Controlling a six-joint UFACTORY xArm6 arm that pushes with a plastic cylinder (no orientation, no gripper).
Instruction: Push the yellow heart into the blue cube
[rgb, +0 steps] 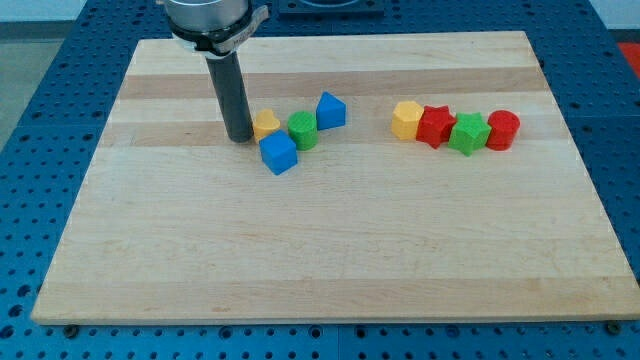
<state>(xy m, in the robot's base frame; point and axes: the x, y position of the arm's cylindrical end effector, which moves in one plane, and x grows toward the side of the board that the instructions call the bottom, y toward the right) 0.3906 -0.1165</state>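
The yellow heart (266, 124) lies left of the board's middle, touching the blue cube (278, 153) just below it to the right. My tip (238, 138) stands right against the heart's left side, above and left of the blue cube. A green cylinder-like block (303, 130) stands just off the heart's right side, and a blue triangular block (331, 110) sits above and right of it.
A row of blocks lies at the view's right: a yellow hexagon (406, 120), a red star (435, 126), a green star (468, 134) and a red cylinder (503, 130). The wooden board (320, 250) rests on a blue perforated table.
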